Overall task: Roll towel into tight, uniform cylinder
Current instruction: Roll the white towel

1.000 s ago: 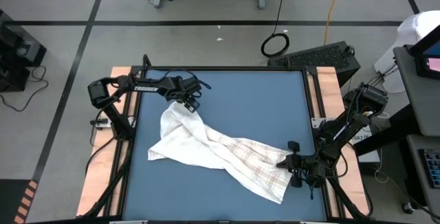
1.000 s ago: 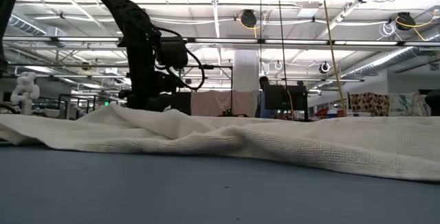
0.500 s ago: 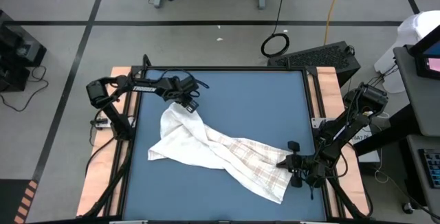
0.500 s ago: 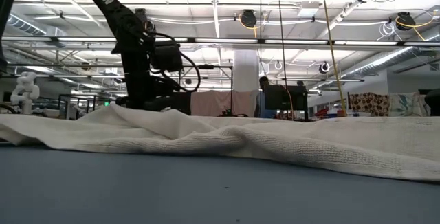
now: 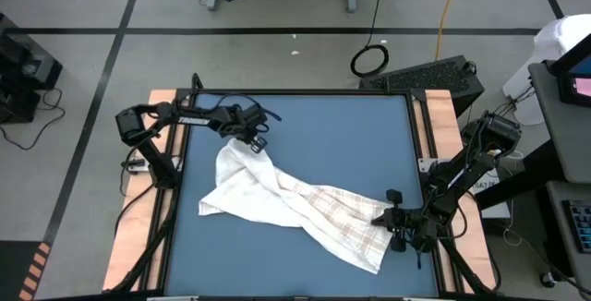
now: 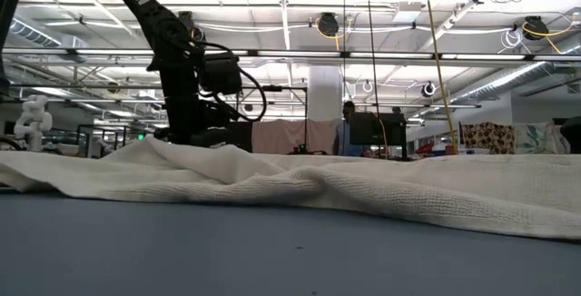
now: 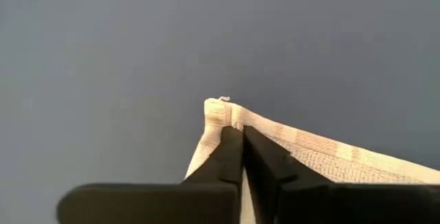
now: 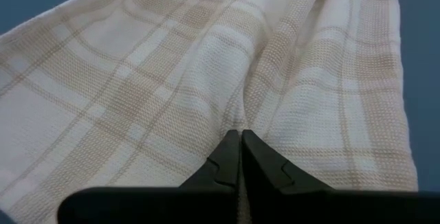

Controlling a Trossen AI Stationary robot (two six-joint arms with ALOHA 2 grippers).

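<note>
Towel (image 5: 294,207): thin waffle-weave cloth, faint checks, crumpled diagonally across smooth blue mat (image 5: 369,144). Left gripper (image 7: 238,131) pinches 1 hemmed corner; right gripper (image 8: 240,138) clenched on a fold.

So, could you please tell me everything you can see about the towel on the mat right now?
The towel is a thin white woven cloth with faint beige checked lines, lying crumpled and unrolled diagonally across the blue mat. One corner points toward the mat's far left, where the left tool is shut on it; the checked end lies near the right edge, where the right tool is shut on a fold. Folds and ridges run along its length.
</note>
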